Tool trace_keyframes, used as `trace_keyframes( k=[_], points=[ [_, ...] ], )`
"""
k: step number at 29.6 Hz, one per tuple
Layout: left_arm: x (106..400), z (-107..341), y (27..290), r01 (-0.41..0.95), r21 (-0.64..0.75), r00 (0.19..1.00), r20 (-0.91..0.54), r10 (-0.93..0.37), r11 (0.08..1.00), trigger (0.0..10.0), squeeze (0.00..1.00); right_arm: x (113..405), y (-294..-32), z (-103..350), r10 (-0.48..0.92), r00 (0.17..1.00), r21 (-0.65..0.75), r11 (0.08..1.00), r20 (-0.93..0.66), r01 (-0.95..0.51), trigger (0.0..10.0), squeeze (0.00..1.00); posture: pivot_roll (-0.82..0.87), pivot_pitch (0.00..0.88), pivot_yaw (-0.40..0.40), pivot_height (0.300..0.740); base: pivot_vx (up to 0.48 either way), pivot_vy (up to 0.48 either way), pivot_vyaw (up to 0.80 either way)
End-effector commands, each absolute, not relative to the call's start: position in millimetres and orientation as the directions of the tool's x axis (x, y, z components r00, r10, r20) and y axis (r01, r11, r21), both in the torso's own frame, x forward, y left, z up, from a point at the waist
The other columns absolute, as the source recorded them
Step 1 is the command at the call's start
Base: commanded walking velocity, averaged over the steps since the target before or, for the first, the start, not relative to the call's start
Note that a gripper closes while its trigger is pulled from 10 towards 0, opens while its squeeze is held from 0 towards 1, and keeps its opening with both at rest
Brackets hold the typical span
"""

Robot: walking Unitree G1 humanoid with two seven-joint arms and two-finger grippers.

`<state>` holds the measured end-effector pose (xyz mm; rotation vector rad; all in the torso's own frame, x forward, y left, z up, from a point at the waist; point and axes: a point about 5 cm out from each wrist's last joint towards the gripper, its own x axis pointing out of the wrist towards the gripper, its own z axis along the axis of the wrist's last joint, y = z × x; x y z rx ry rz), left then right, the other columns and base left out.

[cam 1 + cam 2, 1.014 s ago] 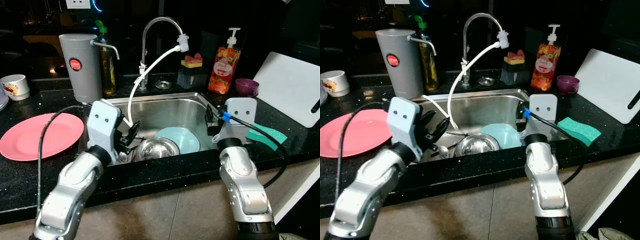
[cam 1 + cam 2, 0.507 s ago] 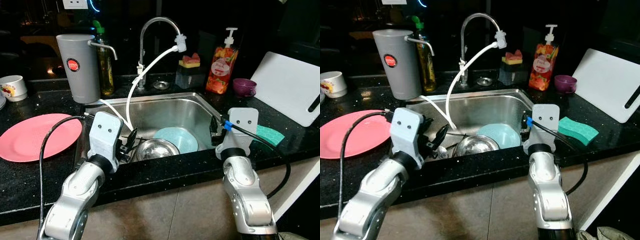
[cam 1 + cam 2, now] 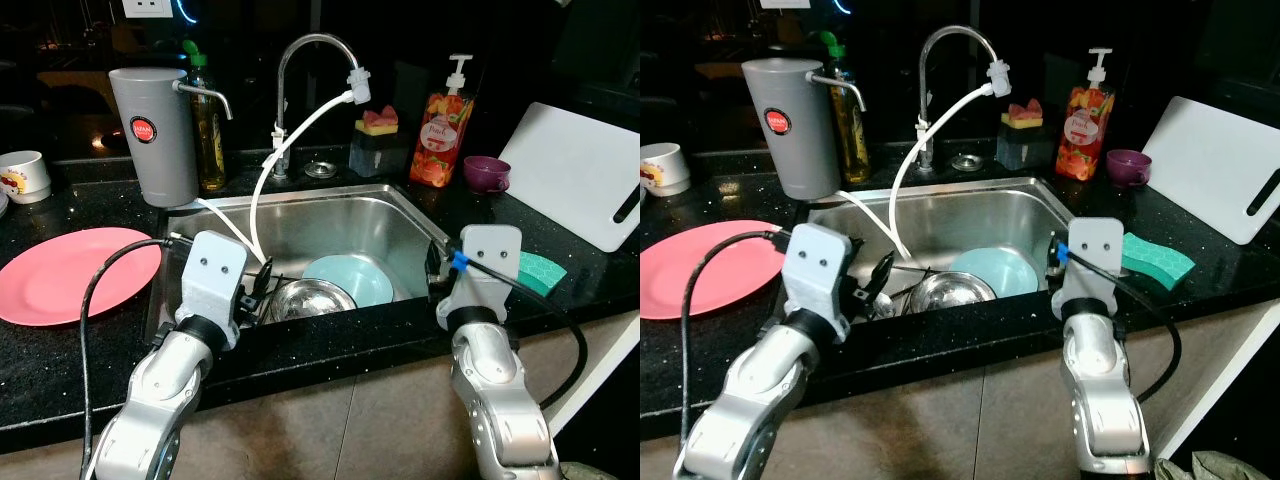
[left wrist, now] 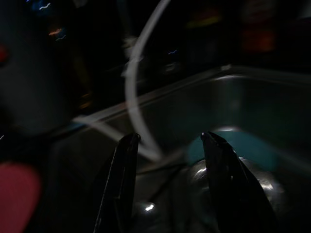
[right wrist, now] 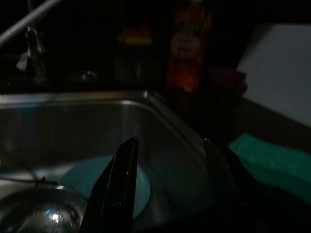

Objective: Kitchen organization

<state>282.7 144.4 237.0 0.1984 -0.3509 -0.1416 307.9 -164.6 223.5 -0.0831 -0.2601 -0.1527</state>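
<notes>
Left eye view: steel sink (image 3: 395,200) set in black counter (image 3: 60,345), with steel bowl (image 3: 308,298) and pale blue plate (image 3: 350,278) lying inside, bowl overlapping plate's near left edge. Left gripper (image 4: 167,143) poised at sink's near left edge, fingers (image 4: 121,179) spread apart and holding nothing, bowl and plate just beyond the tips. Right gripper (image 5: 170,145) at sink's near right corner, fingers (image 5: 119,179) likewise parted and empty, plate beyond them, green sponge (image 3: 1157,256) on counter just beside the wrist. Pink plate (image 3: 70,272) flat on counter to the left of sink. Grey jug (image 3: 153,135) and oil bottle (image 3: 208,130) behind sink's left corner. Tap (image 3: 300,60) with white hose (image 3: 262,190) trailing down into sink. Soap bottle (image 3: 444,125), purple cup (image 3: 486,172) and white cutting board (image 3: 575,170) toward the right. White mug (image 3: 25,175) at far left.
</notes>
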Motion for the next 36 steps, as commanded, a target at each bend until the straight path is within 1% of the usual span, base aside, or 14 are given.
trace_keyframes(
  k=[1,6,11,21,27,30,31,36],
  points=[
    [281,234,153,0.047,0.202,0.938,0.328,-0.113,0.978,10.0,0.0,305,-163,218,-0.133,0.961,-0.06,0.987,0.242,0.151,10.0,0.0,0.1,0.098,-0.037,0.74,0.0,0.0,0.0],
    [279,225,162,0.012,0.173,0.952,0.299,-0.064,0.985,10.0,0.0,303,-164,209,-0.135,0.97,-0.032,0.989,0.202,0.145,10.0,0.0,0.1,0.091,-0.047,0.74,0.0,0.0,0.0],
    [279,222,171,-0.027,0.16,0.956,0.293,-0.022,0.987,10.0,0.0,296,-169,199,-0.127,0.978,-0.054,0.989,0.165,0.137,10.0,0.0,0.11,0.085,-0.055,0.74,0.0,0.0,0.0],
    [280,221,166,-0.016,0.181,0.954,0.297,-0.039,0.983,10.0,0.0,292,-177,194,-0.13,0.98,-0.083,0.986,0.154,0.144,10.0,0.0,0.1,0.077,-0.042,0.74,0.0,0.0,0.0],
    [279,218,166,-0.005,0.199,0.955,0.291,-0.054,0.98,10.0,0.0,282,-178,184,-0.101,0.987,-0.114,0.987,0.127,0.115,10.0,0.0,0.1,0.069,-0.033,0.74,0.0,0.0,0.0],
    [279,218,167,-0.006,0.201,0.956,0.288,-0.053,0.98,10.0,0.0,280,-181,182,-0.112,0.987,-0.114,0.985,0.118,0.126,10.0,0.0,0.1,0.066,-0.033,0.74,0.0,0.0,0.0],
    [280,218,167,-0.008,0.202,0.956,0.289,-0.052,0.979,10.0,0.0,282,-184,183,-0.135,0.983,-0.103,0.984,0.125,0.149,10.0,0.0,0.1,0.066,-0.033,0.74,0.0,0.0,0.0],
    [282,218,165,-0.005,0.202,0.955,0.293,-0.055,0.979,10.0,0.0,287,-185,188,-0.157,0.977,-0.086,0.982,0.143,0.171,10.0,0.0,0.1,0.059,-0.031,0.74,0.0,0.0,0.0]
  ],
)
